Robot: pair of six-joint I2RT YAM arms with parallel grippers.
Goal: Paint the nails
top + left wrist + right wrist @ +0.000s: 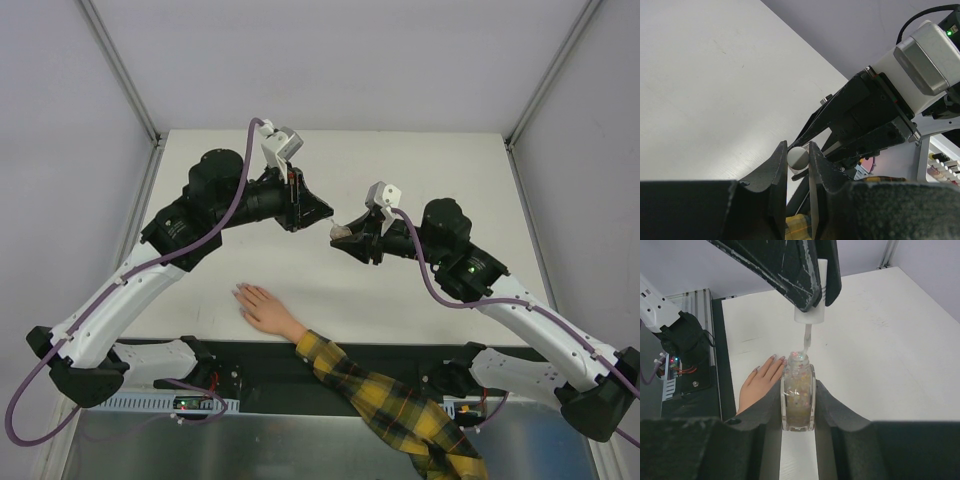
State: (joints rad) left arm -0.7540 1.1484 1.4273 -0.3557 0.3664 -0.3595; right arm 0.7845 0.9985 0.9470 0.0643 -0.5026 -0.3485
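Observation:
The flesh-coloured mannequin hand (265, 308) lies palm down near the table's front edge, with a yellow-and-dark plaid sleeve (390, 400). Its tiny pale nails (240, 292) point left and also show in the right wrist view (775, 358). My right gripper (798, 386) is shut on a clear bottle of glitter polish (798, 395), held upright above the table centre (343, 232). My left gripper (798, 148) is shut on the white cap (798, 157). The cap (810, 315) hangs above the bottle with its brush (807, 337) reaching down into the open neck.
A black strip (250, 365) runs along the table's near edge under the sleeve. A rail with electronics and cables (677, 340) sits in front of the table. Metal frame posts (120, 70) stand at the back corners.

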